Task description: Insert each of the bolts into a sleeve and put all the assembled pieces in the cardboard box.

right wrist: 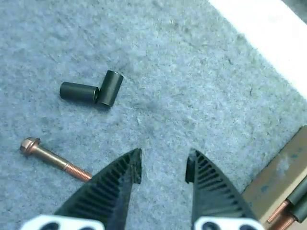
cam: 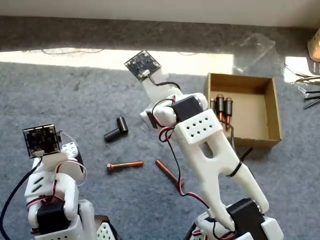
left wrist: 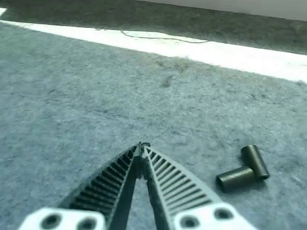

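Two black sleeves (cam: 116, 130) lie touching at an angle on the grey carpet, seen also as sleeves (right wrist: 91, 91) and sleeves (left wrist: 242, 170). Nearer the arms lie two copper bolts, one bolt (cam: 125, 165) pointing sideways and another bolt (cam: 167, 172) partly under the right arm's wires. The cardboard box (cam: 267, 107) at the right holds three assembled pieces (cam: 220, 107). My right gripper (right wrist: 164, 160) hovers open over bare carpet between the sleeves and the box corner (right wrist: 280, 175), with a bolt (right wrist: 53, 158) off to one side. Low over the carpet, my left gripper (left wrist: 141, 146) is shut and holds nothing.
A clear plastic bag (cam: 255, 50) lies beyond the box. Black cables (cam: 310, 92) show at the right edge. A bright strip of sunlight (cam: 100, 57) crosses the far carpet. The right arm's white link (cam: 215, 150) spans the space between the bolts and the box.
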Controlling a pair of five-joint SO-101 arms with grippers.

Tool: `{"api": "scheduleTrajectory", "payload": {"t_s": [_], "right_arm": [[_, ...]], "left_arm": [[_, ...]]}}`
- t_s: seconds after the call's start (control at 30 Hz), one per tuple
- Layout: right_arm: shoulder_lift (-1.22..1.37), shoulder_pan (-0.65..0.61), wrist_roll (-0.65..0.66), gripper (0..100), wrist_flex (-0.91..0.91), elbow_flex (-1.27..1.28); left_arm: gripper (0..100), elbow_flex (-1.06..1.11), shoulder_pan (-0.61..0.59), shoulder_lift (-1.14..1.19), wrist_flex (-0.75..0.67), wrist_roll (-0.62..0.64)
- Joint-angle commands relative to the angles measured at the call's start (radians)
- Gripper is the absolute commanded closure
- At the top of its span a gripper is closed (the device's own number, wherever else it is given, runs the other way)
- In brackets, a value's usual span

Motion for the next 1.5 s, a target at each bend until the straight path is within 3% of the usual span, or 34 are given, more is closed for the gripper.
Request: {"api": "scheduleTrajectory", "payload": {"t_s": [0.0, 0.13, 0.27, 0.37, 0.67, 0.8, 1.07, 1.27, 1.47], "right_arm": [[-0.033, -0.033, 0.005, 86.4, -0.053, -0.008], [-0.031, -0.088, 0.002, 86.5, -0.067, -0.010], [0.048, -0.099, -0.132, 86.5, -0.022, -0.024], [0.156, -0.101, -0.152, 86.5, 0.008, -0.125], [0.545, -0.104, -0.153, 86.5, 0.337, -0.763], [0.694, -0.117, -0.238, 86.5, 0.450, -1.056], [1.013, -0.119, -0.356, 86.5, 0.466, -1.339], [1.165, -0.120, -0.364, 86.8, 0.458, -1.425], [1.247, -0.116, -0.364, 95.4, 0.423, -1.475]], "left_arm": [[98, -0.033, -0.139, -0.007, 0.006, 0.002], [98, -0.001, -0.162, -0.007, 0.000, -0.002], [98, 0.002, -0.162, -0.007, 0.000, -0.002], [98, 0.002, -0.162, -0.007, 0.002, -0.003], [98, 0.062, -0.162, -0.007, -0.017, -0.003], [98, 0.087, -0.162, -0.007, -0.046, -0.003], [98, 0.120, -0.162, -0.007, -0.087, -0.003], [98, 0.131, -0.157, -0.007, -0.087, -0.003], [98, 0.131, -0.157, -0.007, -0.087, -0.003]]}}
